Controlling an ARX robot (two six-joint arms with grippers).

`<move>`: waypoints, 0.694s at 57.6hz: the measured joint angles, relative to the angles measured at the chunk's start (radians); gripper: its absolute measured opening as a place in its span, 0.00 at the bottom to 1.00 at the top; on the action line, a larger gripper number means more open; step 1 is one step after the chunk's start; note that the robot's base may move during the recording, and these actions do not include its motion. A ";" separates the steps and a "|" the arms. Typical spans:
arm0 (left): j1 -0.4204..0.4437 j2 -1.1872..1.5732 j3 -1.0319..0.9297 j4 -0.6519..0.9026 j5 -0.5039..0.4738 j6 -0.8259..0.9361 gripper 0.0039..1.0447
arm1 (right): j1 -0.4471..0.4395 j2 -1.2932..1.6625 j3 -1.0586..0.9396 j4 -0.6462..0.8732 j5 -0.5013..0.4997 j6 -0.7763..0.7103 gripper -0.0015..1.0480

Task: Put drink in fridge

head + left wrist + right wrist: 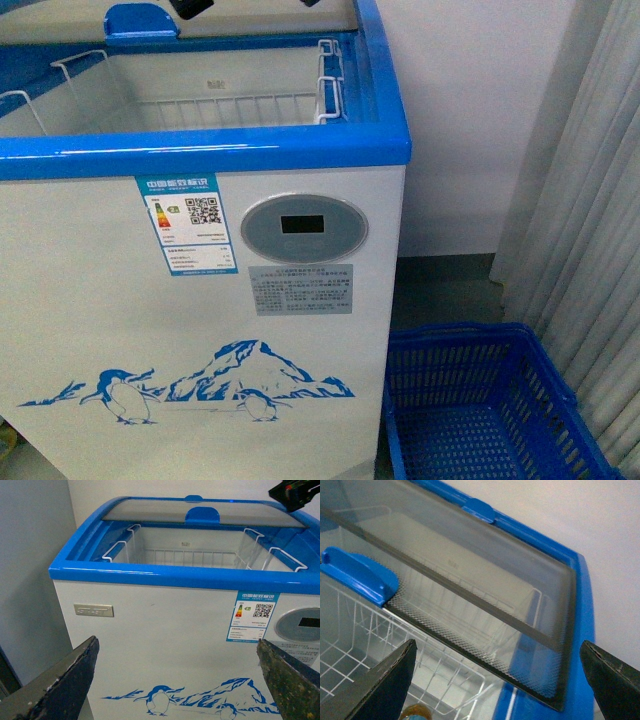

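The fridge (pixel 200 155) is a white chest freezer with a blue rim and a penguin picture. Its near half is uncovered, showing a white wire basket (pixel 230 105) inside. My left gripper (pixel 177 641) is open in front of the fridge (pixel 150 572), facing its white front wall, with nothing between its fingers. My right gripper (pixel 497 645) hangs open over the fridge's top by the slid-back glass lid (pixel 470 570). A small amber piece of the drink (pixel 417 713) shows at that view's edge, down in the wire basket (pixel 380 645), apart from the dark fingers (pixel 385 680).
A blue lattice basket (pixel 480 410) stands on the floor to the right of the fridge. A white wall and pale curtains (pixel 590 200) close the right side. The lid's blue handle (pixel 360 575) is near my right gripper. A grey wall (pixel 30 570) is left of the fridge.
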 joint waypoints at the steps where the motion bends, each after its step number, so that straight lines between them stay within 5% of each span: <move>1: 0.000 0.000 0.000 0.000 0.000 0.000 0.92 | -0.003 -0.008 -0.010 0.004 -0.001 0.001 0.93; 40: 0.000 0.000 0.000 0.000 0.000 0.000 0.92 | -0.175 -0.758 -0.911 0.175 0.016 0.238 0.93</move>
